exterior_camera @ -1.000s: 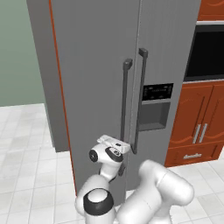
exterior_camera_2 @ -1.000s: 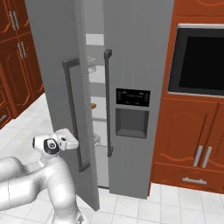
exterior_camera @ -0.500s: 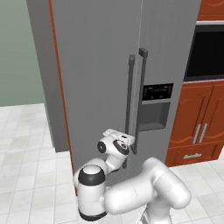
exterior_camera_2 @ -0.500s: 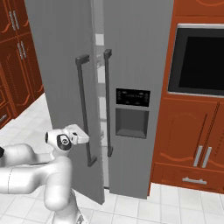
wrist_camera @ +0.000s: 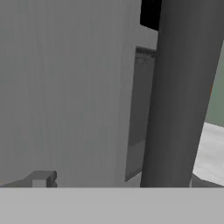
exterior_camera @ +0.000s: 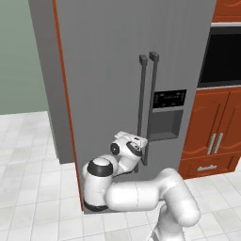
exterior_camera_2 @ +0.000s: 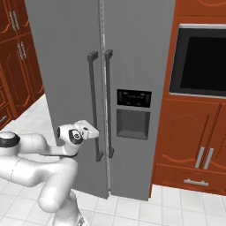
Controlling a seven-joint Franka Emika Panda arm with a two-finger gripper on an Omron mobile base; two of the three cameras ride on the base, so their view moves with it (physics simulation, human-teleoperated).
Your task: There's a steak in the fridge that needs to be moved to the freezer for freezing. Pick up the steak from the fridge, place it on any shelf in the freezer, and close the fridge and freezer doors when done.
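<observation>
The tall grey fridge and freezer unit stands with the left door slightly ajar. My gripper [exterior_camera: 139,143] [exterior_camera_2: 91,131] is open and holds nothing, low against the plain-faced left door [exterior_camera: 103,94] [exterior_camera_2: 66,79], beside the foot of its dark bar handle [exterior_camera: 141,108] [exterior_camera_2: 93,106]. The hand view has the grey door face [wrist_camera: 65,87] close up, the handle [wrist_camera: 181,92] running past on the right, and one fingertip [wrist_camera: 41,180] at the bottom left. The right door [exterior_camera: 174,61] [exterior_camera_2: 141,53] carries a black dispenser panel [exterior_camera: 167,115] [exterior_camera_2: 133,112]. The steak and the shelf are hidden behind the doors.
A black wall oven [exterior_camera: 223,52] [exterior_camera_2: 201,62] sits right of the unit above red-brown cabinets [exterior_camera: 212,136] [exterior_camera_2: 190,145]. More red-brown cabinets [exterior_camera_2: 13,57] stand to the left. Pale tiled floor [exterior_camera: 28,155] lies open at the left.
The plain left door has swung from ajar, with shelves showing, to nearly shut beside the dispenser door. My gripper and arm followed it in toward the unit.
</observation>
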